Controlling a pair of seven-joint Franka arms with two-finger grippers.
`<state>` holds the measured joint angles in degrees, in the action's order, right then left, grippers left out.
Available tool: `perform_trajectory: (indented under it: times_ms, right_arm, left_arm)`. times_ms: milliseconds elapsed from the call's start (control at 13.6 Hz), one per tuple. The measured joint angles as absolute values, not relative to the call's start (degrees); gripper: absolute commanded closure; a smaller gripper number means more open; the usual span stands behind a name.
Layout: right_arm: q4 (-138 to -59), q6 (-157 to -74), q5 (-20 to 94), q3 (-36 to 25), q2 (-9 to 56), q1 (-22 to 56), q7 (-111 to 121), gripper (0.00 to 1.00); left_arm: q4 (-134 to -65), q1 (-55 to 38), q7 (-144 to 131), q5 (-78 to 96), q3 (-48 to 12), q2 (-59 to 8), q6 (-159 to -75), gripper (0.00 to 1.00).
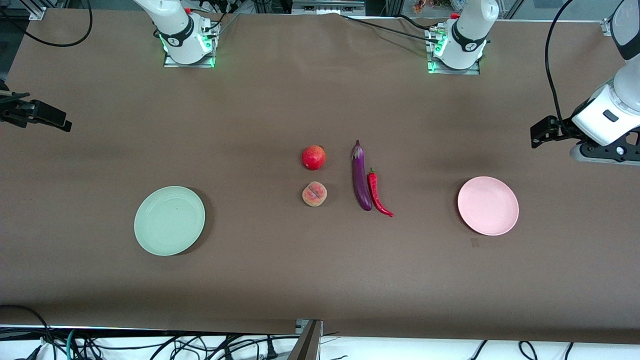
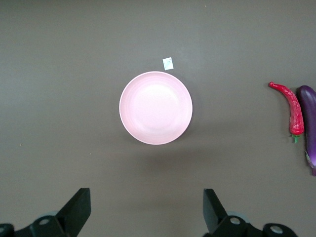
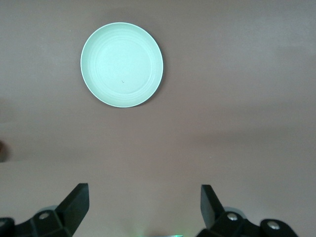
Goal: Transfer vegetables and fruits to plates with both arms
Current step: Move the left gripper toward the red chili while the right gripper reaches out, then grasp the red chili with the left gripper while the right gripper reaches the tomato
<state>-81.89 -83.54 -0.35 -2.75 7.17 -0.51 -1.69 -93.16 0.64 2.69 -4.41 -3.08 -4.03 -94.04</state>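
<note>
The red pomegranate [image 1: 313,157] and the orange-pink peach [image 1: 314,194] lie mid-table, the peach nearer the front camera. Beside them, toward the left arm's end, lie the purple eggplant [image 1: 361,177] and the red chili [image 1: 378,195], side by side; both also show in the left wrist view, the chili [image 2: 292,108] and the eggplant [image 2: 309,123]. The mint green plate [image 1: 169,220] [image 3: 121,64] is empty at the right arm's end. The pink plate [image 1: 488,205] [image 2: 155,107] is empty at the left arm's end. My left gripper [image 1: 539,134] [image 2: 146,197] hangs open and empty above the table near the pink plate. My right gripper [image 1: 55,120] [image 3: 143,193] hangs open and empty at the right arm's end.
A small white tag [image 2: 168,63] lies on the brown cloth [image 1: 280,270] just beside the pink plate, nearer the front camera. The arm bases [image 1: 187,45] [image 1: 457,50] stand along the table's edge farthest from the camera. Cables [image 1: 150,345] run below the nearest edge.
</note>
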Motion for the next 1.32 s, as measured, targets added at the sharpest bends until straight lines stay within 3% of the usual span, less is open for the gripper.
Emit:
perform_trajectory:
  times_ms: [586,953,1319]
  right_arm:
    - [-81.86,-84.76,1.06,-2.57,8.08,-0.48,-1.69,0.0]
    - [-81.89,-85.8,1.8,-2.26,11.46,-0.15,-1.81,0.0]
    - [-81.9,-90.39,2.61,-1.75,17.13,3.9,-3.23,0.0]
  left_arm:
    - [-93.17,0.32,-6.61,1.46,-3.38,-8.03,-92.11,0.0]
    - [-93.3,-4.36,-24.87,7.29,-4.37,-19.55,-107.78,0.0]
    - [-93.15,-16.06,-37.99,7.43,-4.72,-33.15,-118.89,0.0]
